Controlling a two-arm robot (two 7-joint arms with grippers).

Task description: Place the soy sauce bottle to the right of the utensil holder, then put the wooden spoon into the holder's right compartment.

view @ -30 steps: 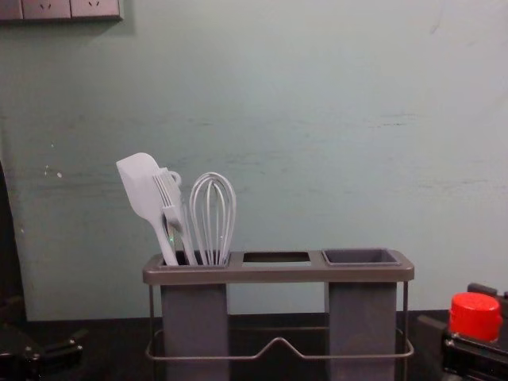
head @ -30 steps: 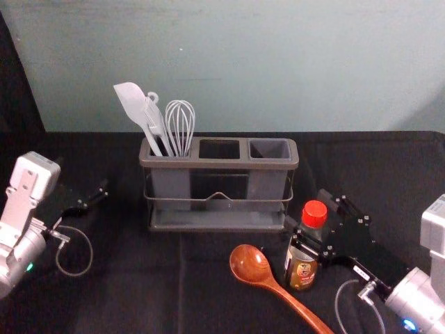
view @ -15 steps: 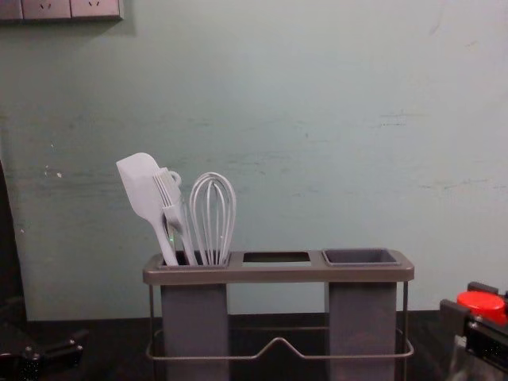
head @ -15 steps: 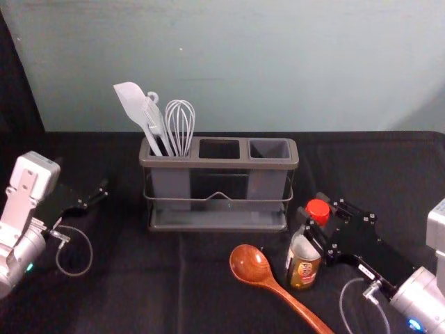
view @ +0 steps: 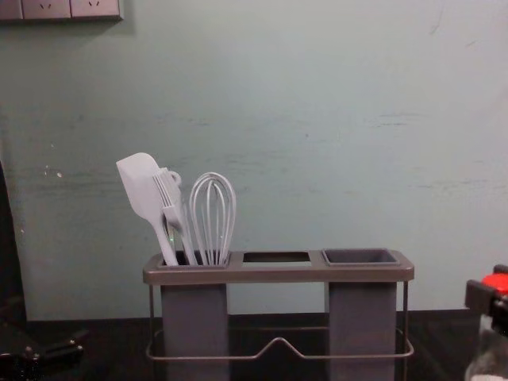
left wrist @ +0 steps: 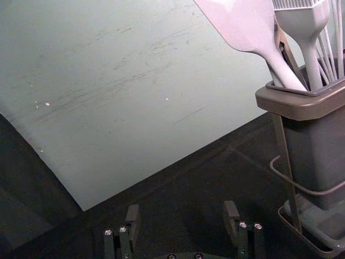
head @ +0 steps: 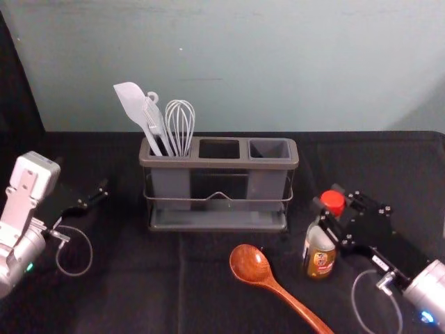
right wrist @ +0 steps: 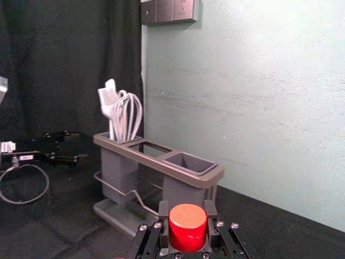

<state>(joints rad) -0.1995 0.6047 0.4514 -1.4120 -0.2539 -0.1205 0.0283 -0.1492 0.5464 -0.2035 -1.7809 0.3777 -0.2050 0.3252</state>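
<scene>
In the head view my right gripper (head: 336, 216) is shut on the soy sauce bottle (head: 320, 252) just below its red cap, front-right of the utensil holder (head: 218, 164). The right wrist view has the red cap (right wrist: 187, 226) between the fingers of the right gripper (right wrist: 187, 220). The wooden spoon (head: 252, 265) lies on the table, bowl toward the holder, left of the bottle. My left gripper (head: 97, 195) is parked at the left; in the left wrist view the left gripper (left wrist: 182, 218) stands open with nothing between its fingers.
A white spatula (head: 132, 103), a brush and a whisk (head: 180, 122) stand in the holder's left compartment. The black-covered table (head: 375, 163) extends to the right of the holder, with a pale wall (head: 278, 62) behind.
The right gripper has carried the bottle to the right, and its cap now sits lower between the fingers than a second ago. Left arm, holder and spoon have stayed put.
</scene>
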